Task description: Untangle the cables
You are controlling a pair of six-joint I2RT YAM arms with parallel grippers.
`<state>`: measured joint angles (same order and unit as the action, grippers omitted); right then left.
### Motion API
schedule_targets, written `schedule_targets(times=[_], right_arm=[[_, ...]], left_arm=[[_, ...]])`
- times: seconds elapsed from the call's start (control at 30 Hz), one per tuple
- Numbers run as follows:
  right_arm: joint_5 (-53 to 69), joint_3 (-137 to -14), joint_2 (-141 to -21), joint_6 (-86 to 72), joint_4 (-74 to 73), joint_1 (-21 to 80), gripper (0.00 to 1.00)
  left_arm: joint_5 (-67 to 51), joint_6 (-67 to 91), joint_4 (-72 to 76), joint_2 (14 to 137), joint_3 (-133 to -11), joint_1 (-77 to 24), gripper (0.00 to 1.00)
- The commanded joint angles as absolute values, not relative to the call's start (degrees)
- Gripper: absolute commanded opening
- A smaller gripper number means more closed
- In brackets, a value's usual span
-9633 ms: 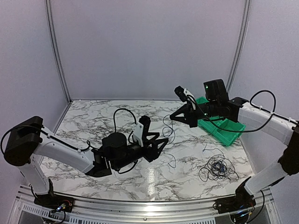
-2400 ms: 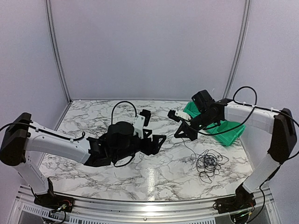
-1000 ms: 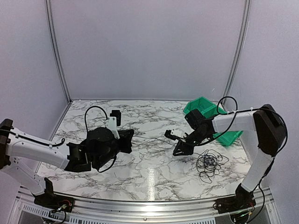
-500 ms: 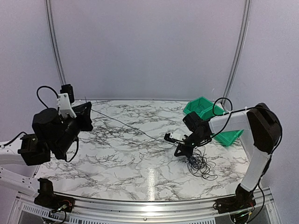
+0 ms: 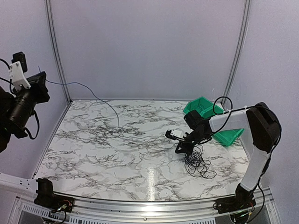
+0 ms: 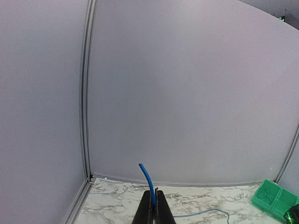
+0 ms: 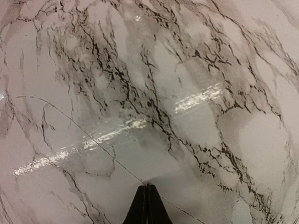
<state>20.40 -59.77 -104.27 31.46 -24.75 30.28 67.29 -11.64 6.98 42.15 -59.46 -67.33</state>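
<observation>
While the left gripper (image 6: 153,196), raised high, clamps a blue cable (image 6: 147,179), the right gripper (image 7: 147,187) is closed against the worktop (image 7: 210,70), empty, beside the tangle (image 5: 198,163).

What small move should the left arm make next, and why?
Probably lower the left gripper and lay the blue cable down on the left of the table. It hangs from the raised, shut gripper to the marble, its far end apparently clear of the black tangle by the right gripper.
</observation>
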Motion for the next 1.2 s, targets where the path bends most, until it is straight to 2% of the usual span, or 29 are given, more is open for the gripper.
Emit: schedule_targets(times=[0.0, 0.23, 0.4, 0.6, 0.87, 0.97, 1.17], right_arm=[[16.3, -60.1, -105.9, 30.5, -26.3, 28.2, 0.03], [16.7, -60.5, -105.1, 30.8, -26.8, 26.9, 0.03], [18.9, -60.6, -103.2, 30.5, -26.9, 26.7, 0.05], [22.4, -61.7, -102.0, 30.0, -28.0, 26.5, 0.09], [27.4, -65.9, -93.3, 30.4, -30.3, 26.4, 0.24], [29.8, -68.0, -90.6, 32.6, -32.8, 26.4, 0.28], [34.9, -71.3, -88.5, 32.1, -33.8, 27.5, 0.37]], left_arm=[[71.0, -24.3, 10.9, 41.4, -65.3, -67.1, 0.00], [68.2, -27.7, 10.2, 45.5, -70.5, -67.1, 0.00], [63.5, -19.7, 1.9, 48.9, -69.1, -67.1, 0.00], [58.0, -14.2, 0.5, 52.9, -65.3, -67.1, 0.00], [47.2, -5.0, 1.9, 62.4, -61.8, -65.7, 0.00], [39.5, -1.1, 3.4, 67.0, -59.9, -63.0, 0.00], [29.1, 4.1, 11.8, 75.1, -55.2, -60.0, 0.00]])
